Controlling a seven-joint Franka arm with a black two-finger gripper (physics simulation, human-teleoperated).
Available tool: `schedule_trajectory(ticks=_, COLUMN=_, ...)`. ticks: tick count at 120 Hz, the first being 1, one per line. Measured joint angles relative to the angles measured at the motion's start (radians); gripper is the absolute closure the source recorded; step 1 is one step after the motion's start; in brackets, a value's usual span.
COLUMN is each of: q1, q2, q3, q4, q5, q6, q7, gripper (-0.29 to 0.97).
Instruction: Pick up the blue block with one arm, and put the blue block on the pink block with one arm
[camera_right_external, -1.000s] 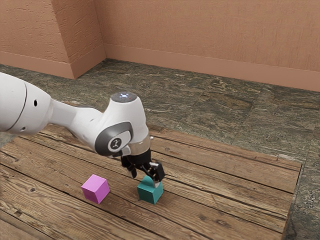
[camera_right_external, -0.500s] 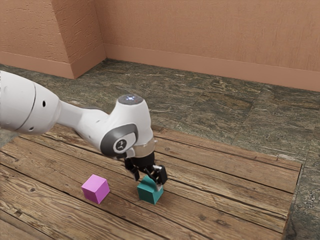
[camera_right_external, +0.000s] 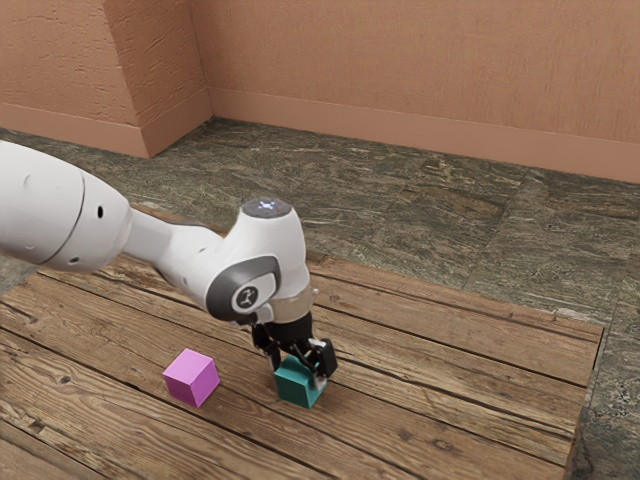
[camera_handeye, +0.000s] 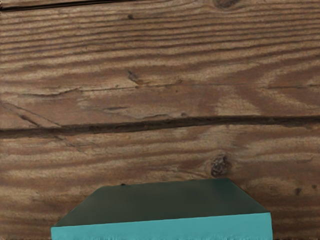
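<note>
The gripper (camera_right_external: 297, 362) is down over the blue block (camera_right_external: 298, 388), its two black fingers (camera_right_external: 322, 360) spread a little wider than the block and standing on either side of its upper part; it is parted and has hold of nothing. The block, more teal than blue, sits flat on the table, and the hand hides part of its top face. In the wrist view the same block (camera_handeye: 160, 215) lies just under the hand, cut off by the picture's edge so that only one side and a strip of its top face show. The white arm (camera_right_external: 150, 240) comes in from the exterior view's left, where its upper part is cut off. The pink block (camera_right_external: 191, 377) rests on the table near the blue one, toward the exterior view's left, the two apart. The table (camera_right_external: 450, 400) is of rough brown planks with dark seams and knots (camera_handeye: 220, 165); its near side runs out of the picture. Beyond it lie a mottled grey-green stone floor (camera_right_external: 450, 210) and terracotta walls (camera_right_external: 400, 60) with a skirting band. Counted: one arm, one gripper, two blocks, one table.
</note>
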Motion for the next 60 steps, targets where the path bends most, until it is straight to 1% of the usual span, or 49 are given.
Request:
schedule_trajectory(ticks=32, q1=0.0, q2=0.007, q3=-0.002, q4=0.003, q5=0.0, q6=0.009, q7=0.0, gripper=0.0)
schedule_trajectory(ticks=60, q1=0.0, q2=0.009, q3=-0.001, q4=0.005, q5=-0.001, q6=0.012, q7=0.0, gripper=0.12)
